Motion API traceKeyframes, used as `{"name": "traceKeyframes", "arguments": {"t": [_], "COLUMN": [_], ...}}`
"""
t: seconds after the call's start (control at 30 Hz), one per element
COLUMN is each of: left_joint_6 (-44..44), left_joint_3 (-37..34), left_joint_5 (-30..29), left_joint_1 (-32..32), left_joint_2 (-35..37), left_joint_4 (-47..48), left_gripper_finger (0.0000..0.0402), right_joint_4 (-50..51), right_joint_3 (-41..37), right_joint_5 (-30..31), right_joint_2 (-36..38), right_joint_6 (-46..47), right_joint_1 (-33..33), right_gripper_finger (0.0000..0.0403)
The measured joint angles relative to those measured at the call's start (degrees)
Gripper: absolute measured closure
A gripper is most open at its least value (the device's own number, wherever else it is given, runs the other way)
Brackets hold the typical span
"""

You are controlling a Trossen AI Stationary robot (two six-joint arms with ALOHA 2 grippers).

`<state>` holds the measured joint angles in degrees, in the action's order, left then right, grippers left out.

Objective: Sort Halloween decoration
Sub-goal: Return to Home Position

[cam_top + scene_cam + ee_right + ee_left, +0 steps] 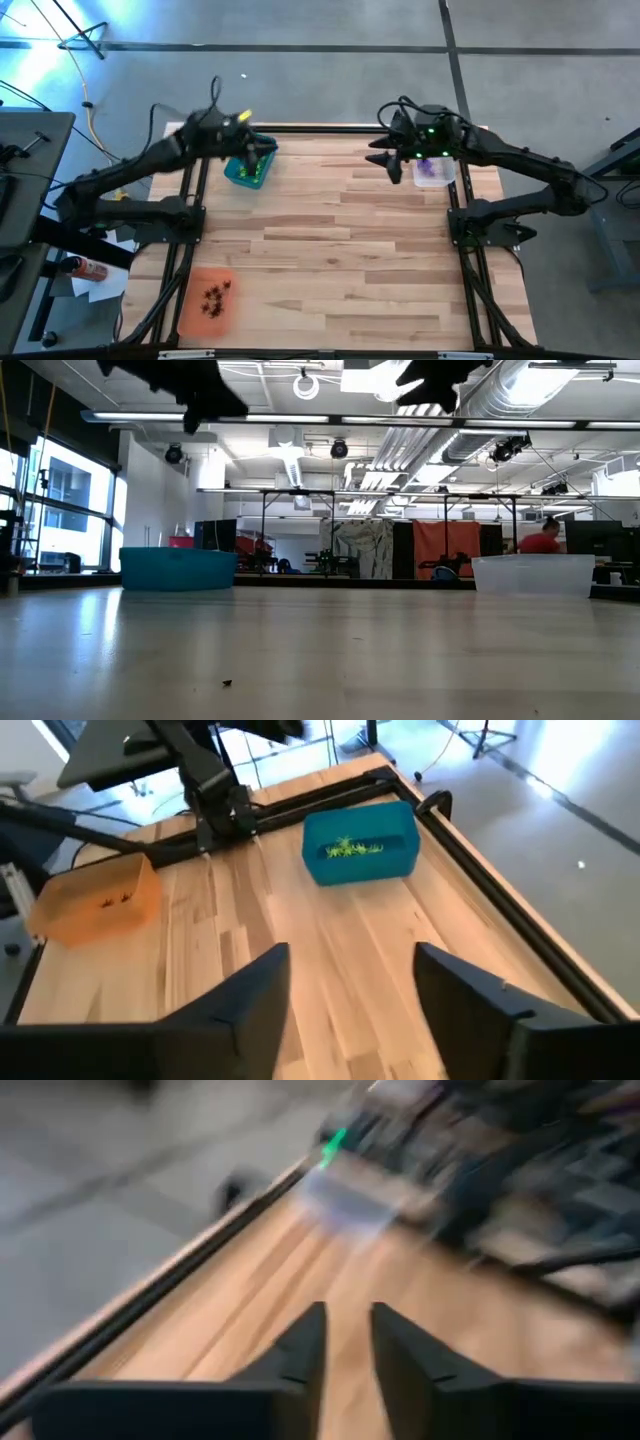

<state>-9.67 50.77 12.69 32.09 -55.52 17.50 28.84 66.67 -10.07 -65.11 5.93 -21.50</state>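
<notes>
Pale wood planks make up the desk (340, 250), and both dark arms reach in over its far half from opposite sides. The left arm stretches forward with its elbow low, and the left hand (348, 1312) hangs over the teal bin (247, 172) at the far left, aimed across the desk; its two fingers are only narrowly parted, a thin strip of wood showing between them, and they pinch nothing. The right arm is bent the same way, and the right hand (352, 960) is held above the desk just beside the clear bin (434, 172) at the far right. It points back toward the left side, with its fingers spread wide and nothing in them. There are three containers. The teal bin holds a small heap of green trinkets (347, 848). The clear bin holds purple trinkets (430, 167). The orange tray (190, 315), at the near left and well apart from the other two, holds a cluster of dark trinkets (215, 297). The trinkets in each are too small and bunched to count. In the low view one tiny dark speck (227, 683) lies alone on the bare desk; what it is cannot be told. A person (541, 541) in red shows in the room beyond.
</notes>
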Motion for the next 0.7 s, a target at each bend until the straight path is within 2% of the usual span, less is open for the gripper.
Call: {"name": "traceKeyframes", "arguments": {"t": [0.1, 0.17, 0.23, 0.27, 0.43, 0.53, 0.7], "left_joint_6": [-2.4, -5.4, -7.9, -8.5, -9.2, -8.5, -7.7], "left_joint_3": [-8.0, -14.0, -19.4, -22.0, -31.3, -35.0, -40.6], "left_joint_5": [-1.2, -3.0, -7.4, -10.1, -18.6, -19.3, -19.2], "left_joint_1": [-8.7, -14.3, -19.4, -21.6, -29.3, -30.7, -30.6], "left_joint_2": [6.1, 9.0, 10.9, 11.7, 14.2, 16.5, 23.4], "left_joint_4": [-16.3, -28.2, -37.2, -40.3, -49.3, -51.5, -51.8], "left_gripper_finger": [0.0386, 0.0392, 0.0388, 0.039, 0.0399, 0.0401, 0.0401], "right_joint_4": [4.7, 7.3, 9.5, 10.0, 11.2, 11.2, 11.2], "right_joint_3": [0.0, 0.0, 0.0, 0.0, 0.0, 0.0, 0.0], "right_joint_5": [-0.1, -0.4, -1.1, -2.1, -6.2, -7.2, -7.5], "right_joint_2": [3.3, 5.1, 6.8, 7.5, 9.5, 10.3, 10.9], "right_joint_6": [-1.2, -1.4, -1.0, -0.8, 1.4, 1.2, 5.5], "right_joint_1": [0.0, 0.2, 0.3, 0.3, 0.7, 2.0, 4.2], "right_gripper_finger": [0.0253, 0.0307, 0.0369, 0.0385, 0.038, 0.0397, 0.04]}}
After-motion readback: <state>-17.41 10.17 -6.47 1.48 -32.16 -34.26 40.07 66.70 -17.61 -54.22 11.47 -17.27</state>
